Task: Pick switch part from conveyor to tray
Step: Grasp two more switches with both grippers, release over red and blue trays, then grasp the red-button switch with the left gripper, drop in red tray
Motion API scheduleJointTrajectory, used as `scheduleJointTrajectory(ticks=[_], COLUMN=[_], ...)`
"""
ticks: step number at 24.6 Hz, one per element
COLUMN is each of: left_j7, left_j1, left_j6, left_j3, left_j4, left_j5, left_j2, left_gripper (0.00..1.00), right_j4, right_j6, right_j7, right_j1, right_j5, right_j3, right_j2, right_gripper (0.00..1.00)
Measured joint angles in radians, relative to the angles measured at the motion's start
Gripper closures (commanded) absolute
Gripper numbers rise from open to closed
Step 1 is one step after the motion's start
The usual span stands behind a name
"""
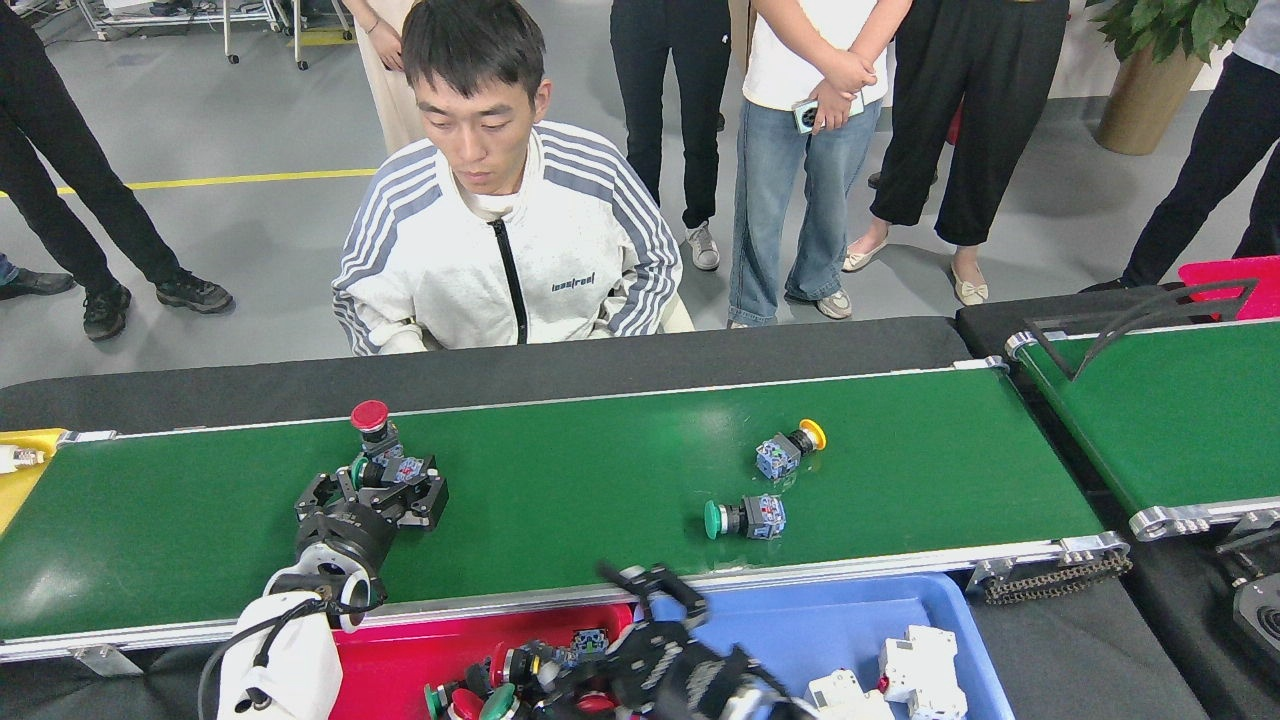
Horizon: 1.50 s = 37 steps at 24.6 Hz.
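The left gripper (385, 480) has its jaws around a green switch (383, 470); bumping the red switch (372, 425) could knock it over. Right gripper (650, 650) is blurry, can't tell.

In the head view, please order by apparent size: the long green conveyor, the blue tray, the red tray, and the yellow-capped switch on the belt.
1. conveyor
2. blue tray
3. red tray, partly hidden
4. yellow-capped switch
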Motion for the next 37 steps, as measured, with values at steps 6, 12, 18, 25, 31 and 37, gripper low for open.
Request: scheduleJointTrajectory(ticks=[6, 12, 18, 25, 31, 37], left_j7=[0.006, 0.002, -0.001, -0.001, 0.002, 0.003], left_j1=[0.340, 0.609, 0.626, 0.619, 0.549, 0.261], left_j6=[-0.271, -0.512, -0.529, -0.363, -0.254, -0.166], left_j3=[0.008, 0.036, 0.122, 0.322, 0.352, 0.343], left_j4=[-0.452, -0.724, -0.736, -0.720, -0.633, -0.339], left_j5=[0.010, 0.038, 0.043, 0.043, 0.044, 0.040], left_j2=[0.007, 0.012, 0.007, -0.043, -0.036, 0.075], left_gripper=[0.61, 0.00, 0.00, 0.00, 0.00, 0.00], right_j4=[-0.011, -0.010, -0.010, -0.010, -0.010, -0.010], right_j6=[0.020, 0.021, 0.017, 0.014, 0.014, -0.038], right_j7=[-0.107, -0.117, -0.117, -0.118, -0.118, -0.114], right_j1=[0.115, 0.131, 0.137, 0.138, 0.138, 0.138], right_j5=[-0.002, -0.012, -0.016, -0.016, -0.017, -0.017], right_j3=[-0.351, -0.385, -0.385, -0.385, -0.384, -0.383], right_j2=[-0.006, -0.061, -0.062, -0.067, -0.072, -0.076], right_gripper=[0.00, 0.00, 0.00, 0.00, 0.00, 0.00])
